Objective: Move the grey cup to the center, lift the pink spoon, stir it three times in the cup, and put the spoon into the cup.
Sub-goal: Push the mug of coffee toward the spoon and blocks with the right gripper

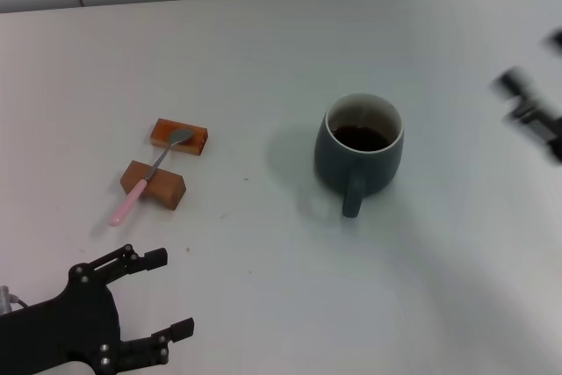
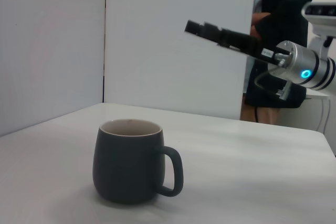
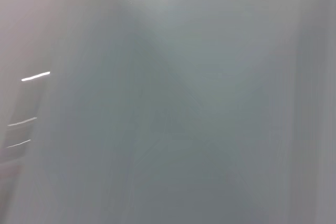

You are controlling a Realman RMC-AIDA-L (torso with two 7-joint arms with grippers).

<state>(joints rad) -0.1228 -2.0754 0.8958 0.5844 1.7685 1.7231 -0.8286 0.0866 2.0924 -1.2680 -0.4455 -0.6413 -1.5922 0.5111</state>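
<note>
The grey cup (image 1: 359,147) stands upright a little right of the table's middle, dark liquid inside, its handle toward me; the left wrist view shows the cup (image 2: 128,161) side-on. At the left, the pink spoon (image 1: 147,179) lies across two brown blocks, bowl on the far one, pink handle reaching down to the table. My left gripper (image 1: 171,294) hovers open and empty at the near left, below the spoon. My right gripper (image 1: 536,62) is at the far right edge, motion-blurred, its fingers apart and empty, well clear of the cup; the right gripper (image 2: 195,27) hangs high above the table.
Two brown rectangular blocks (image 1: 179,137) (image 1: 154,184) support the spoon. The white table (image 1: 263,287) ends at a wall at the back. The right wrist view shows only a blurred pale surface.
</note>
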